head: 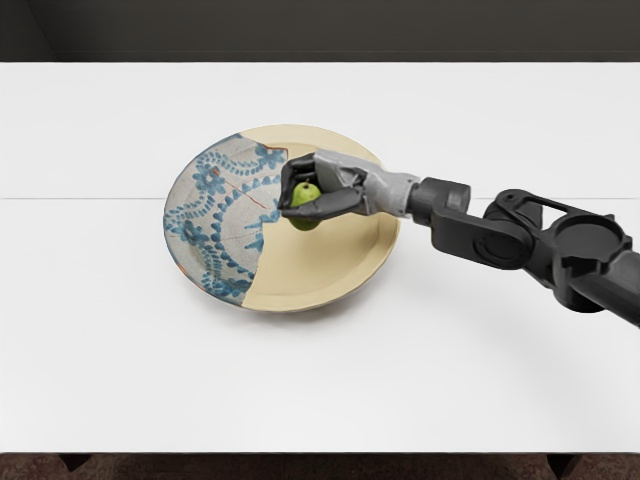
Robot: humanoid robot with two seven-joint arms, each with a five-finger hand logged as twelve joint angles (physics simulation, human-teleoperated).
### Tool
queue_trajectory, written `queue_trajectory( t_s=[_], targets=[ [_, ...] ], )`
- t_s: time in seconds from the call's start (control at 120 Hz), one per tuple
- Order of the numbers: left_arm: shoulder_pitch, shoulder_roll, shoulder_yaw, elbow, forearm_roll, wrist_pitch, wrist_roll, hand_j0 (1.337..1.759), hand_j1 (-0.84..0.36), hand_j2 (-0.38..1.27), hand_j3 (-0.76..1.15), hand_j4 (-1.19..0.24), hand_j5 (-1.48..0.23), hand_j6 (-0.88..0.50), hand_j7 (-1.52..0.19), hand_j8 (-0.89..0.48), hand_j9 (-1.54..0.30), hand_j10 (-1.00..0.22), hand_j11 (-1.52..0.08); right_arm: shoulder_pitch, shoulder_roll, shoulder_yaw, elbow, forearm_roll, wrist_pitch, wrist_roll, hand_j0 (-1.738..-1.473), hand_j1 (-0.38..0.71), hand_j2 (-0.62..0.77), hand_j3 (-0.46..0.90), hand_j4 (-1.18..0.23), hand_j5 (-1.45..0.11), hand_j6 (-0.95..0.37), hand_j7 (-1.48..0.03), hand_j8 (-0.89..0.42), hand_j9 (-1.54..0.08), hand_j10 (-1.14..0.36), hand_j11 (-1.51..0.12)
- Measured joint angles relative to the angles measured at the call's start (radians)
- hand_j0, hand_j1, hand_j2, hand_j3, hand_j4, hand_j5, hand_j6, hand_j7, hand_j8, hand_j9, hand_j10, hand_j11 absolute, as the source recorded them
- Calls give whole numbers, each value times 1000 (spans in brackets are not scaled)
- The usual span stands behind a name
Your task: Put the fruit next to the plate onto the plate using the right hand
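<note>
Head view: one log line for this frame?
right hand | shut on green fruit | over plate | release: not yet | left arm: not in view

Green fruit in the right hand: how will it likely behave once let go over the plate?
The green fruit looks rounded and smooth, so it would probably roll a little once released. The plate looks shallow with a raised rim, which should contain it. It sits small within the right hand, so likely light.

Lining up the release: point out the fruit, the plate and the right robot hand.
fruit (pixel 304 194): head view, green skin between fingers.
plate (pixel 322 266): head view, bare cream floor.
right robot hand (pixel 338 185): head view, grey knuckles.
</note>
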Motion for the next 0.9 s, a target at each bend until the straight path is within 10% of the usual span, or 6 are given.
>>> queue_trajectory(
  t_s=[0.5,0.9],
  targets=[
    [0,0,0,0,0,0,0,1658,348,0,0,-1,-1,-1,-1,-1,-1,-1,-1,3,13,5,-8,16,-7,-24,-1655,83,-67,0,-390,-514,-392,-509,-346,-516,-318,-520],
    [0,0,0,0,0,0,0,1658,348,0,0,-1,-1,-1,-1,-1,-1,-1,-1,19,-139,17,-8,203,122,-187,-1658,-273,-11,0,-68,-89,-69,-89,-62,-89,-58,-90]
  ],
)
